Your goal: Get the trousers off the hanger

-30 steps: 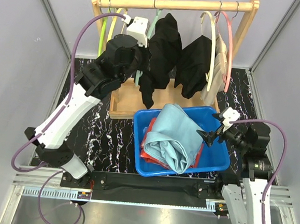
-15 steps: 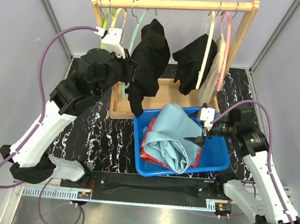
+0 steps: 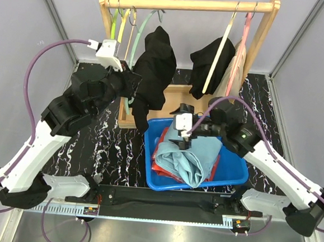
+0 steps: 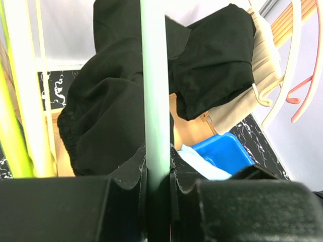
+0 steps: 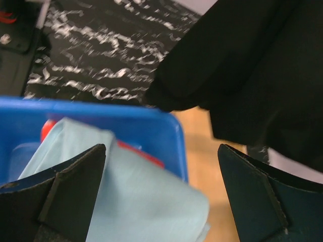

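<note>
While black trousers (image 3: 155, 64) half-hide the green hanger (image 4: 155, 75), left gripper (image 4: 157, 174) clamps it, right gripper (image 5: 161, 154) spread wide.

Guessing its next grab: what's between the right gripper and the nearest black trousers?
Right wrist view: only the blue bin rim and wooden base separate right gripper from black trousers.

Behind the blue plastic bin (image 3: 233, 172) stands the wooden clothes rack (image 3: 188, 4), its wooden base tray (image 3: 129, 117) just behind the bin's left corner. In the bin, the light blue cloth trousers (image 3: 195, 157) lie on the red white-blotched trousers (image 3: 162, 154). On the rack behind the bin, one black cloth pair (image 3: 152, 70) hangs leftmost on the pale green plastic hanger (image 4: 154, 75), the second black pair (image 3: 211, 63) hangs to its right, and the beige cloth pair (image 3: 233, 76) rightmost.
</note>
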Robot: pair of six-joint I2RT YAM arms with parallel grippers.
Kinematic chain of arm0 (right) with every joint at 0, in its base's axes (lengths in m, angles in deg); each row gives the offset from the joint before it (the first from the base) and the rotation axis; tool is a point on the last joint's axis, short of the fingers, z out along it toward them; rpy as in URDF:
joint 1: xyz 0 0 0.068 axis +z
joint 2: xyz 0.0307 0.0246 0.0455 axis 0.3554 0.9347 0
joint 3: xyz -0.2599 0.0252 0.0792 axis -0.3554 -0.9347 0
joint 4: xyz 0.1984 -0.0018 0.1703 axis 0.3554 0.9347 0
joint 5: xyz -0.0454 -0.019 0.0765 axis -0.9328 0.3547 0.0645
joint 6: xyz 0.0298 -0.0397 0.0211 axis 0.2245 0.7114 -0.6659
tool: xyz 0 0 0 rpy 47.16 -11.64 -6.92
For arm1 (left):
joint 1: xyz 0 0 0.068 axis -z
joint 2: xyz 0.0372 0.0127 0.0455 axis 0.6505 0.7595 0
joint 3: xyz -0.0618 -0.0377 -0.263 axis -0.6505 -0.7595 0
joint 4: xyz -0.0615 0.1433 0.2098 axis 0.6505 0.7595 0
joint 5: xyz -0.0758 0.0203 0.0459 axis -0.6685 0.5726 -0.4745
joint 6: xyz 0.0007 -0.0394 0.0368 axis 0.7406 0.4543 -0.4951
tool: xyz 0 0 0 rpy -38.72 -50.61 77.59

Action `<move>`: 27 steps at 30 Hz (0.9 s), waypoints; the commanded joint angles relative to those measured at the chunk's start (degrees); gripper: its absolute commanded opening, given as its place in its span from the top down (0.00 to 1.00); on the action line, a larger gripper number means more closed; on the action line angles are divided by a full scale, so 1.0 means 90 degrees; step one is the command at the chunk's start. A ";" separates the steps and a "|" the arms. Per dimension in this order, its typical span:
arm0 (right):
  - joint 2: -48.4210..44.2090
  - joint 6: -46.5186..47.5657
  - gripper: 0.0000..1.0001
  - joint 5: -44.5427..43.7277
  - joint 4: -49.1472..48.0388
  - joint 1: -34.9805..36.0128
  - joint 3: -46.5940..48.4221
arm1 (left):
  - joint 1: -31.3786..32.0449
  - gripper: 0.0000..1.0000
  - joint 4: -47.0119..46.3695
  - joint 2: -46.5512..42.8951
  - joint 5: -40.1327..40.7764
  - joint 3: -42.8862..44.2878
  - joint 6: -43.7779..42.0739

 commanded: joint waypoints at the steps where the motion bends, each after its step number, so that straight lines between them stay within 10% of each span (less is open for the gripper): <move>1: 0.0335 -0.0623 0.00 -0.0759 -0.1075 0.0251 0.0498 | -0.0036 1.00 -0.1440 -0.0440 -0.0033 0.0022 0.0141; 9: 0.0969 -0.1697 0.00 -0.2877 -0.3212 0.0886 0.0645 | -0.0036 1.00 -0.1430 -0.0714 -0.0121 -0.0262 0.0297; 27: 0.1947 -0.1708 0.02 -0.4373 -0.4056 0.0731 0.1387 | -0.0036 1.00 -0.1196 -0.0987 -0.0560 -0.0564 0.0503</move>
